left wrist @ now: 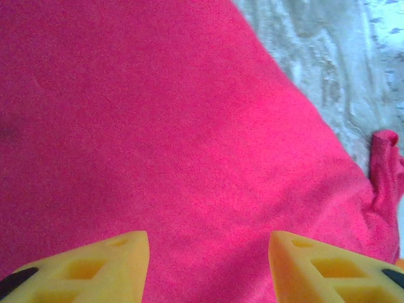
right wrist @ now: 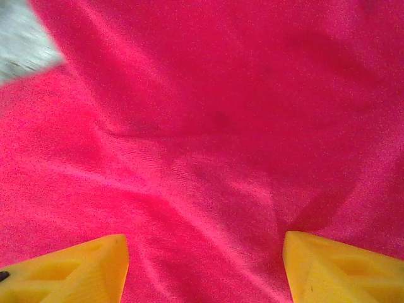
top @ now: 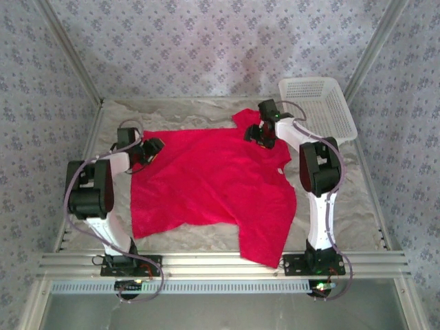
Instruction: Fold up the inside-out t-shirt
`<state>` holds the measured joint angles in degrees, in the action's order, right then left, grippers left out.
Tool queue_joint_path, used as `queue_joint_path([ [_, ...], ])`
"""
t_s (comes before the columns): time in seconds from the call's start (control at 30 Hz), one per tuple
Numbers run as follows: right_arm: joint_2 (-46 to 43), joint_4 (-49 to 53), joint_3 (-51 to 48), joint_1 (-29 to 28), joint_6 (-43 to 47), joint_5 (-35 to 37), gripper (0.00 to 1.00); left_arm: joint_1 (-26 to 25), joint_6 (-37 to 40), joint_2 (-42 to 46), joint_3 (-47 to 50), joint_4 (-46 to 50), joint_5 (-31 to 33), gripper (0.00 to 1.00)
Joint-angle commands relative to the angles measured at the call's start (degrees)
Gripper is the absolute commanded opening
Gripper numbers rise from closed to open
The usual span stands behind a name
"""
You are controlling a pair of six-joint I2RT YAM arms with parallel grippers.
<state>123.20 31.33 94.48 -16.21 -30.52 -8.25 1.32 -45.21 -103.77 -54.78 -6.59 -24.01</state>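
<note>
The bright red t-shirt [top: 213, 182] lies spread across the sandy table [top: 350, 199], with a corner hanging toward the near edge. My left gripper [top: 148, 152] hovers at the shirt's left edge; its yellow fingers [left wrist: 120, 265] stand wide apart over flat red cloth [left wrist: 158, 126], holding nothing. My right gripper [top: 263, 134] is over the shirt's far right part, by a raised sleeve. In the right wrist view, wide-open yellow fingers [right wrist: 328, 265] frame wrinkled red fabric [right wrist: 208, 139].
A white plastic basket [top: 317, 104] sits at the back right, close to the right arm. Patterned walls enclose the table on three sides. Bare table [left wrist: 328, 69] shows beyond the shirt's edge, with a sleeve tip [left wrist: 385, 164] at the right.
</note>
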Motion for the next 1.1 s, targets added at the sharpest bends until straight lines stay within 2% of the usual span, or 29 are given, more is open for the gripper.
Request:
queue_joint_path([
  [0.0,3.53,1.31,2.02,0.81,1.01,2.69,0.68,1.74,-2.12,-4.41,-3.37,-1.86,-0.68,0.51],
  [0.23,16.49,5.35,16.07,1.17,0.8,3.29,0.68,2.5,0.27,-13.52,-11.92,2.05,0.93,0.52],
  [0.47,29.43,10.24,39.5,2.37,-0.92,2.5,0.68,2.87,2.34,-23.46,-25.69,7.0,1.51,0.52],
  [0.6,31.06,14.02,49.36,3.61,-0.45,1.75,0.69,3.76,4.7,-23.3,-29.92,9.6,2.57,0.53],
  [0.73,23.63,14.11,46.29,3.99,2.23,1.34,0.7,3.75,10.51,-16.6,-30.33,13.9,6.12,0.54],
  [0.93,5.22,8.96,27.17,0.91,8.41,-0.07,0.7,-0.76,17.17,4.24,-16.44,12.86,18.87,0.62],
  [1.0,-1.03,7.23,20.11,-0.76,10.46,1.51,0.71,-2.53,19.52,12.09,-10.18,11.38,23.47,0.7],
  [1.03,-3.56,6.41,16.64,-1.44,11.24,2.16,0.72,-2.89,20.21,15.03,-7.46,10.43,24.54,0.76],
  [1.07,-6.34,5.44,12.97,-2.14,11.84,2.66,0.72,-2.94,20.5,18.37,-4.35,9.3,25.14,0.87],
])
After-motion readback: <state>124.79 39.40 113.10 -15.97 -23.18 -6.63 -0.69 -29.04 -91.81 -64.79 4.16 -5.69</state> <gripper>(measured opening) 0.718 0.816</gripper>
